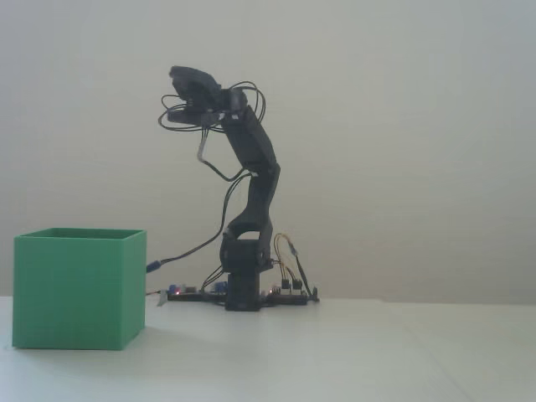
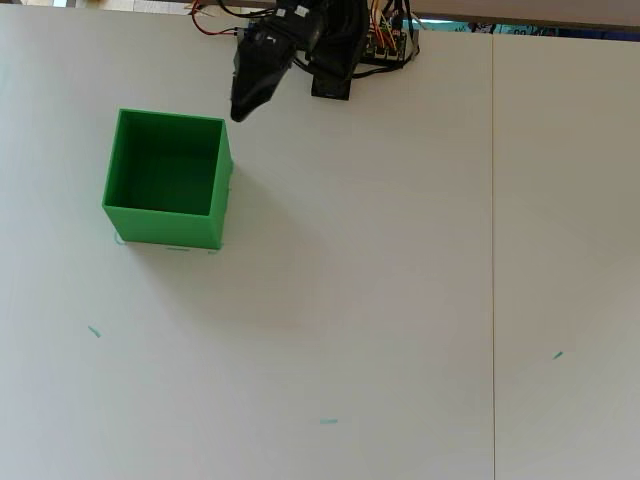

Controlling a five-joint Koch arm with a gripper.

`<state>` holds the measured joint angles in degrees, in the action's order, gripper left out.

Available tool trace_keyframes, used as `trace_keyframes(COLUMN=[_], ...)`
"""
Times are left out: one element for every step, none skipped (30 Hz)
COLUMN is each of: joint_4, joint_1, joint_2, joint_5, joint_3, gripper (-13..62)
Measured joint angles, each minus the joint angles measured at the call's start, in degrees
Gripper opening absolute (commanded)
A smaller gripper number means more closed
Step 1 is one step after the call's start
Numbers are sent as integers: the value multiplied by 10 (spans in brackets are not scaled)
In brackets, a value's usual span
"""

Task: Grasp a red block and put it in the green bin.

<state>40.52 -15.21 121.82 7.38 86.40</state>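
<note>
**Gripper high above the desk, bin apart from it**

Looking at the fixed view, we see the arm folded up tall over its base, with the gripper at the very top, pointing toward nine o'clock. Two dark jaws show there, one above the other with a small gap between them, so we read the gripper as released, and nothing sits between the tips.

In the overhead view the gripper appears as one dark wedge pointing toward seven o'clock from the base, with its tip just off the bin's upper right corner, outside the rim. From this view alone we cannot tell how the jaws stand.

The bin rests on the desk, at nine o'clock from the base in the fixed view, well below the gripper. From overhead the bin shows its open top and green inner walls. We cannot make out the block in either view: the bin's near wall hides the inside in the fixed view, and from overhead we see only green and shadow within.

Loose wires hang along the arm, and a circuit board lies beside the base.
</note>
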Motion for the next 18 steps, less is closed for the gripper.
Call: trace_keyframes(joint_4=[11,23,35,52,69,85,104,121,135,144,146,149,156,163,169,177,188,197], joint_1=[12,26,40,53,66,79,95,116,136,155,173,186,196,203,207,207,208,209], joint_2=[11,20,30,41,52,58,60,61,62,63,63,63,63,63,63,63,63,63], joint_5=[-19,-39,-59,-82,-105,-129,-153,-175,-195,-214,-231,-250,-265,-279,-289,-298,-306,-313], joint_3=[0,0,-1,0,-1,-1,-1,0,6,21,34,44,50,58,65,70,76,84], gripper=[302,302,302,302,302,302,302,302,302,302,302,302,303,302,303,304,307,308])
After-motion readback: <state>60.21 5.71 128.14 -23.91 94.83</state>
